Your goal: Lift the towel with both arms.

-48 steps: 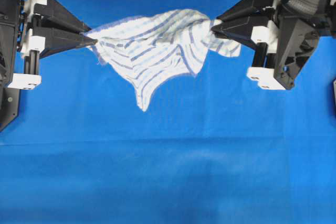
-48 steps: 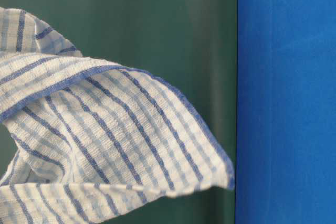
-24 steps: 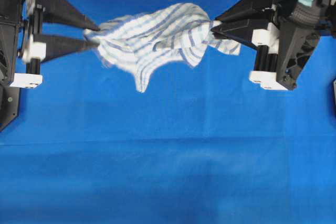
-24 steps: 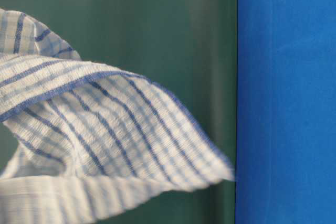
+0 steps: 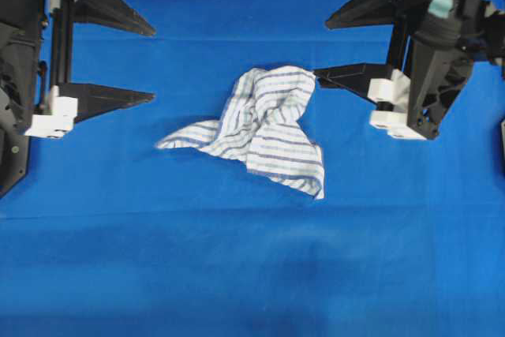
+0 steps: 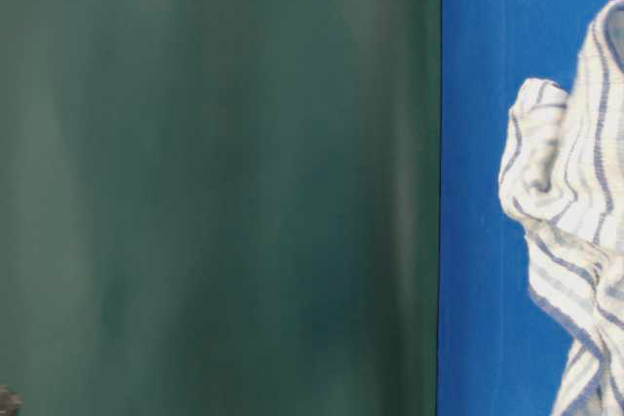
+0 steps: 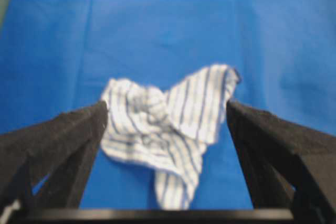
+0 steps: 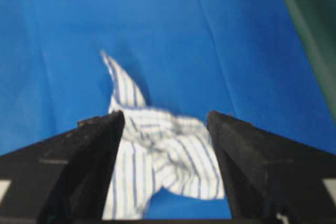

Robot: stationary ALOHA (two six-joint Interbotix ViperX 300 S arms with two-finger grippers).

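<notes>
My left gripper (image 5: 152, 64) sits at the left edge, fingers (image 5: 118, 13) spread wide — nothing between them. My right gripper (image 5: 320, 48) reaches in from the right, its fingers (image 5: 347, 80) likewise parted and empty.

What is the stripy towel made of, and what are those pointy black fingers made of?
The towel looks like thin, soft woven cloth, probably cotton: it lies crumpled in loose folds on the blue tablecloth, with a matte surface and woven blue and grey stripes. The left gripper and right gripper have fingers that look like hard matte black plastic, with straight edges and sharp tips; the exact material is unclear.
</notes>
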